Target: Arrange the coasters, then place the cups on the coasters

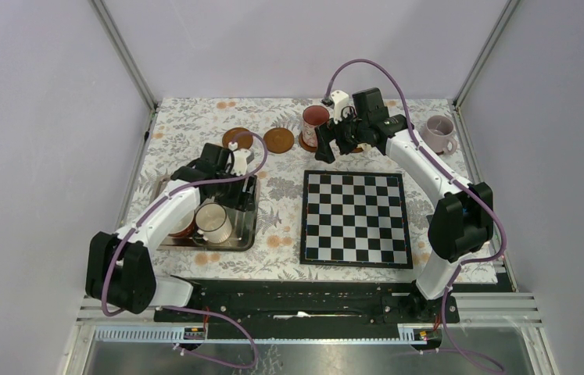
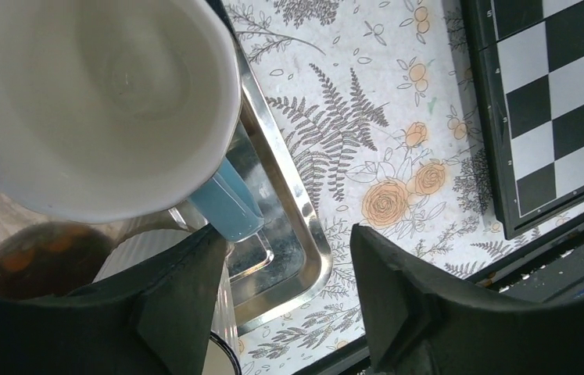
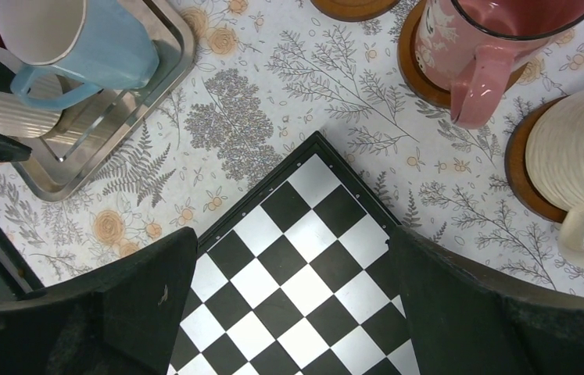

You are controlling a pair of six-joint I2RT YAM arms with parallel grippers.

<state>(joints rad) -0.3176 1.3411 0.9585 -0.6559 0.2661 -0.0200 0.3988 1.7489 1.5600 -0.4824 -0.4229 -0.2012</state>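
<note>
The left gripper [image 2: 287,234], jaws partly apart and empty, hangs beside the handle of the light blue mug [image 2: 93,94] inside the metal tray [image 2: 277,156], where a finger could knock it against the ribbed white mug [image 2: 128,258]

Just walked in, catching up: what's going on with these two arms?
A two-arm robot is mid-task. The pink patterned mug and cream mug already stand on coasters; two more coasters lie bare. The left gripper, jaws apart, is beside the light blue mug over the metal tray. The right gripper hangs open and empty above the chessboard.
</note>
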